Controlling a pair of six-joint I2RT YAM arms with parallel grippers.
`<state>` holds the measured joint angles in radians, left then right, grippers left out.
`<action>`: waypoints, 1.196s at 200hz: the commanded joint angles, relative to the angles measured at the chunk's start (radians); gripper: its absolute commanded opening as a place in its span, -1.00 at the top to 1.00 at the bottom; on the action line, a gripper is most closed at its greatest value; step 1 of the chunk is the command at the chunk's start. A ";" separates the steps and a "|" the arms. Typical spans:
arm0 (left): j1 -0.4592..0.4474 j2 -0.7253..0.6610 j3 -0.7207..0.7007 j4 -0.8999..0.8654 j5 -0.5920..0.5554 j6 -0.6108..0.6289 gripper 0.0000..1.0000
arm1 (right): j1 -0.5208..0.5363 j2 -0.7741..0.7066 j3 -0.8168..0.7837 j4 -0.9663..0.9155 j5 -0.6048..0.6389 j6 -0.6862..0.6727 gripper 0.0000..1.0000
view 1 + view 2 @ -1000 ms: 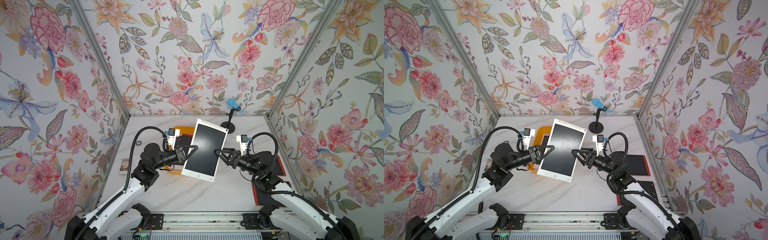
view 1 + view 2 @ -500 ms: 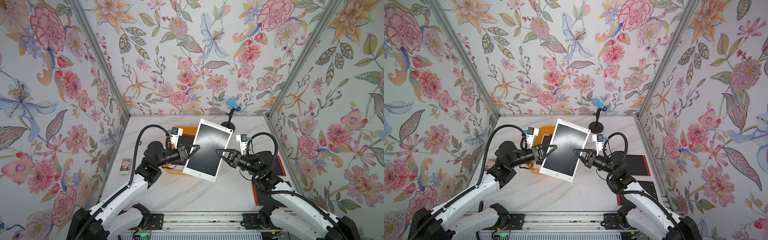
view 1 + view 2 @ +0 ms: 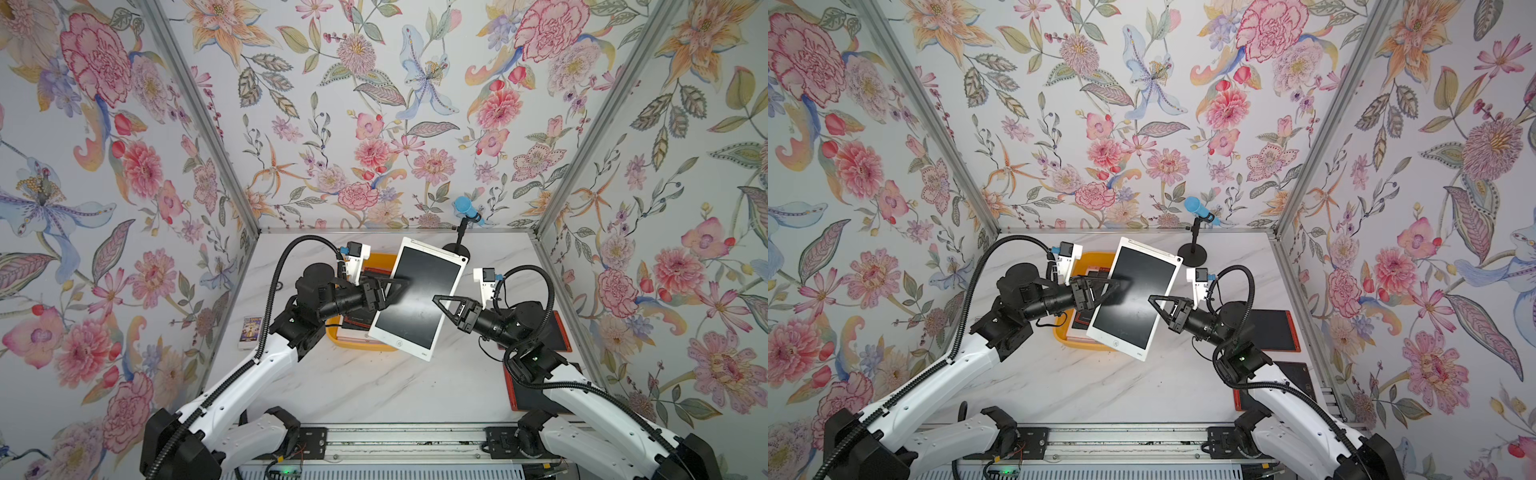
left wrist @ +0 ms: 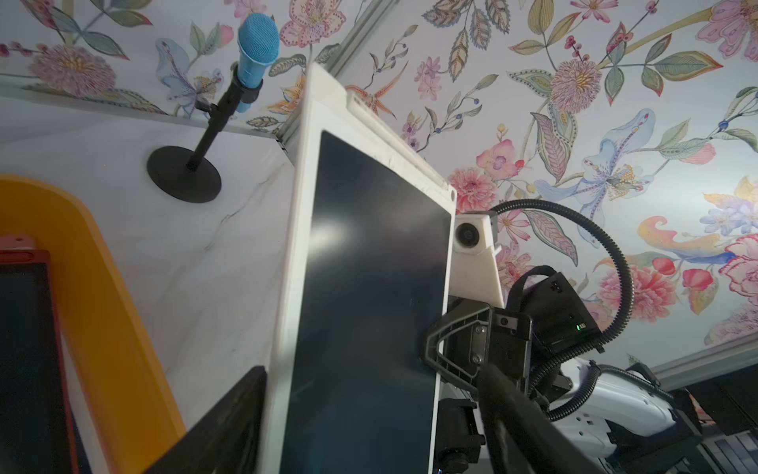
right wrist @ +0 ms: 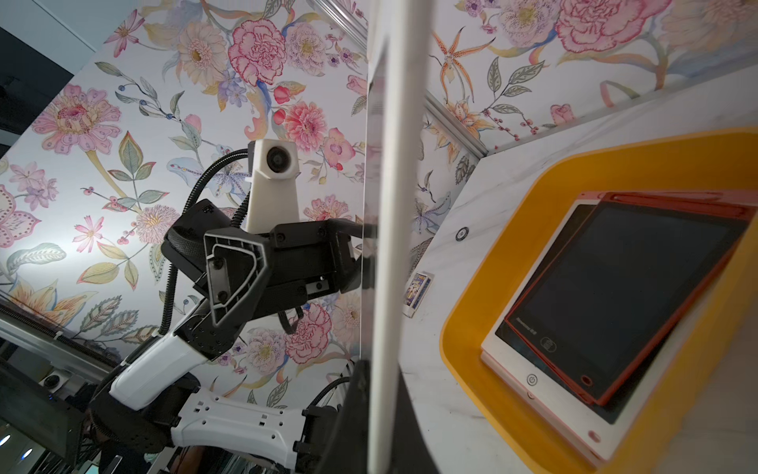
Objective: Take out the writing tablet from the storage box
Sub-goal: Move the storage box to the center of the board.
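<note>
Now, top views: writing tablet (image 3: 417, 303) airborne and tilted over the right part of storage box (image 3: 353, 341). L gripper (image 3: 397, 291) jaws wide, straddling its left edge. R gripper (image 3: 437, 299) pinched on the right edge.

L wrist: one finger (image 4: 504, 402) clear of screen; other by the back, contact unclear.

R wrist: tablet edge-on (image 5: 393, 205); spare tablets (image 5: 635, 287) lie in the box.

Judgement: handover. Back L straight out, no snag. R has only a thin edge-pinch, so carry slow, clear box wall.
</note>
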<state>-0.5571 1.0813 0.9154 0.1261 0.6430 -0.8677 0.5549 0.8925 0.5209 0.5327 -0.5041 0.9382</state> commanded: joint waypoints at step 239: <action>-0.232 0.130 -0.369 0.632 -0.310 -0.321 -0.65 | 0.068 -0.106 -0.101 0.118 0.597 0.136 1.00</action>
<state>-0.7795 1.1870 0.5034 0.6731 0.3355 -1.1809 0.6029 0.7784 0.3763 0.5446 0.0463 1.0782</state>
